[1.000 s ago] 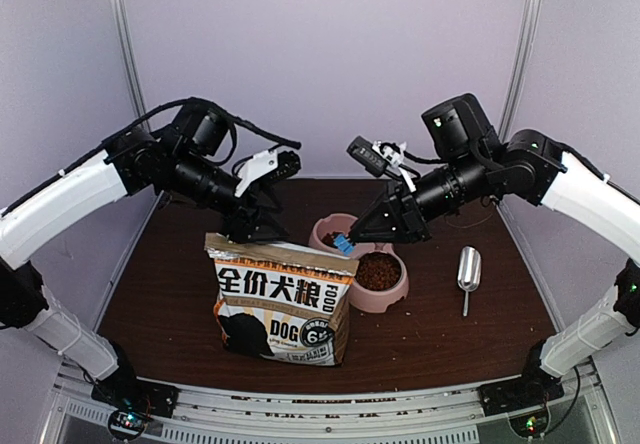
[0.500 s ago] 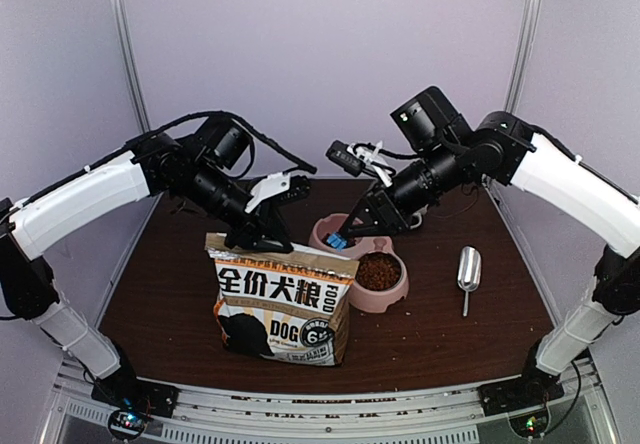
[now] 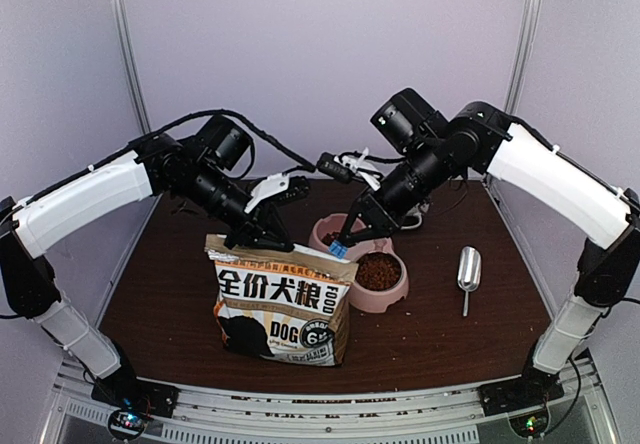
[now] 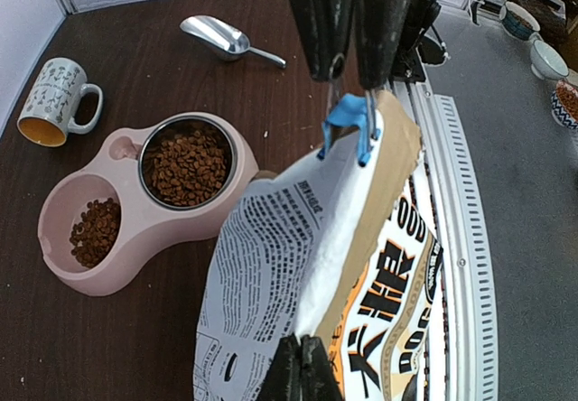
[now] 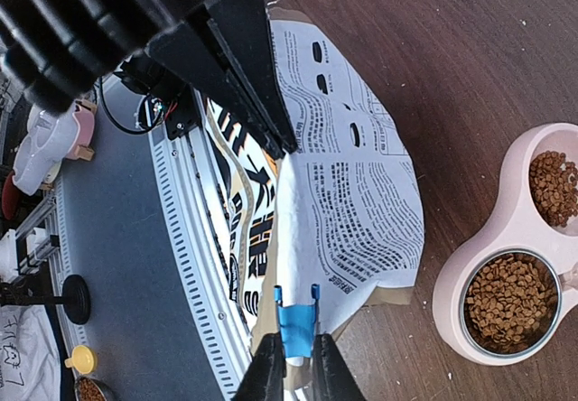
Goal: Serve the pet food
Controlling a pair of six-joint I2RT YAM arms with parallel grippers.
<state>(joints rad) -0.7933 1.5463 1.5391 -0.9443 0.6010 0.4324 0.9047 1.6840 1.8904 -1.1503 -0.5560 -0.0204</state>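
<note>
Pet food [image 4: 187, 162]: in both wells of the pink double bowl [image 4: 135, 238], low beside the right claw [image 5: 296, 369]; farther from the left claw [image 4: 301, 369], past the bag [image 3: 285, 304].
Left claw: pinched tight on the middle of the bag's top edge.
Right claw: narrow, gripping the blue clip [image 5: 296, 327] on one of the bag's top corners.

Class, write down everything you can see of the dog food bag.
The dog food bag stands upright on the dark table, close beside the pink double bowl. Its front looks like kraft-brown and white paper with bold black characters and "DOG"; its back is white with small black print. The left gripper pinches the middle of its top edge; the right gripper grips a blue clip at one end.
</note>
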